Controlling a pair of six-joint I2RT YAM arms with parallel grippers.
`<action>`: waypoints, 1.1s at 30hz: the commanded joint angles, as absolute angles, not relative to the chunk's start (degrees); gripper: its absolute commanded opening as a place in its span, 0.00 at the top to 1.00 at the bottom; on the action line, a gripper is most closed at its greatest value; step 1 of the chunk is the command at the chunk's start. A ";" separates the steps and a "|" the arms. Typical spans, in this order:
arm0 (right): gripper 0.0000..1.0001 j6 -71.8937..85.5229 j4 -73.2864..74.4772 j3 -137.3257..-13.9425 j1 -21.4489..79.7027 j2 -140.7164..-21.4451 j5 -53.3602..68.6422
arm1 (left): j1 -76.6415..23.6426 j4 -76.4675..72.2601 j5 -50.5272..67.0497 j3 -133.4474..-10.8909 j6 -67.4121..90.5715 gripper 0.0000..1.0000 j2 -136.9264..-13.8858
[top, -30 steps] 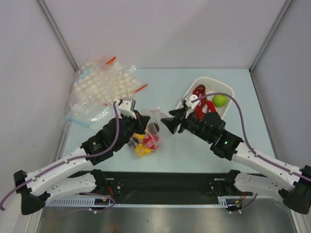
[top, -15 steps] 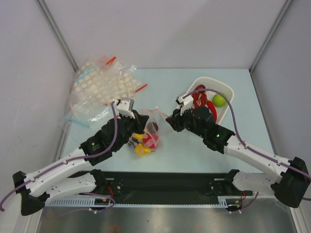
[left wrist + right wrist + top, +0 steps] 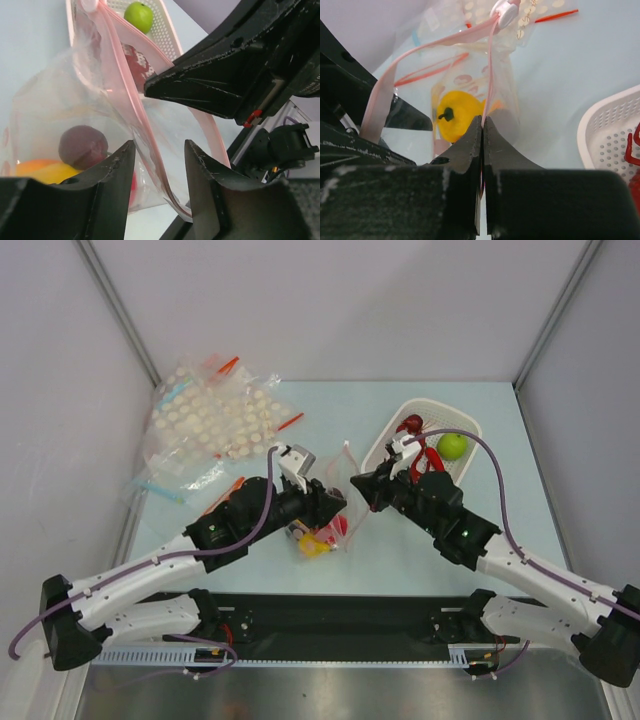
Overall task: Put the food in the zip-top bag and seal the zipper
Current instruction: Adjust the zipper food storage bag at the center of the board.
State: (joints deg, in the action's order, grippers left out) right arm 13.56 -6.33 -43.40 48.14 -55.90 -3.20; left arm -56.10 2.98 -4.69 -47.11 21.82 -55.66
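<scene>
Pinkish-red zipper (image 3: pixel 129 90) pinched between pressed-together right fingers (image 3: pixel 465 150); spread left fingers (image 3: pixel 107 175) either side of mouth of zip-top bag (image 3: pixel 60 100).

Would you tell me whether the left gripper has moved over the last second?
Yes. The left gripper has shifted right, away from the dotted bags and toward the white basket.

Nothing legible anywhere: no words, brands or numbers. Only a pattern of white dots, no letters, on the clear bags (image 3: pixel 205 420) at the table's (image 3: pixel 330 405) far left corner. Just pale pinkish dots on zip-top bag (image 3: pixel 60 110); white basket (image 3: pixel 445 410) unmarked.
</scene>
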 commanded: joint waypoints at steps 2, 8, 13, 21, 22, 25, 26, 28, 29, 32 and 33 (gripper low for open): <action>1.00 16.08 -14.32 -42.72 47.90 -54.23 -2.47 | -56.87 0.18 -0.44 -50.18 20.30 0.50 -55.90; 1.00 18.02 -18.01 -40.52 47.99 -51.95 -3.07 | -57.39 0.26 3.94 -50.54 19.25 0.15 -54.94; 1.00 20.91 -21.26 -39.46 49.04 -49.66 -3.96 | -59.76 1.40 4.92 -52.03 17.50 0.00 -52.30; 1.00 26.36 -22.41 -39.64 52.03 -49.04 -6.59 | -65.12 5.71 0.19 -55.81 13.63 0.00 -55.01; 0.99 26.45 -22.67 -39.64 52.21 -49.04 -6.24 | -65.56 6.67 0.18 -56.16 13.36 0.00 -55.37; 0.99 27.68 -23.03 -39.55 52.21 -49.04 -5.89 | -67.49 8.78 -5.26 -57.92 12.04 0.00 -57.73; 0.98 27.95 -23.20 -39.55 52.21 -48.96 -5.80 | -67.94 9.40 -6.75 -58.79 11.78 0.00 -58.35; 0.98 28.47 -23.20 -39.46 52.21 -48.96 -5.54 | -69.34 10.72 -10.61 -59.59 11.34 0.00 -59.93; 0.98 28.39 -23.12 -39.46 52.21 -48.78 -5.80 | -69.78 11.07 -11.42 -60.11 11.34 0.00 -60.29; 0.99 28.48 -22.68 -39.38 52.21 -48.78 -6.68 | -69.96 11.78 -13.44 -60.55 11.51 0.02 -61.52; 0.99 28.39 -22.59 -39.38 52.21 -48.69 -6.94 | -70.13 12.04 -13.80 -60.73 11.51 0.02 -61.78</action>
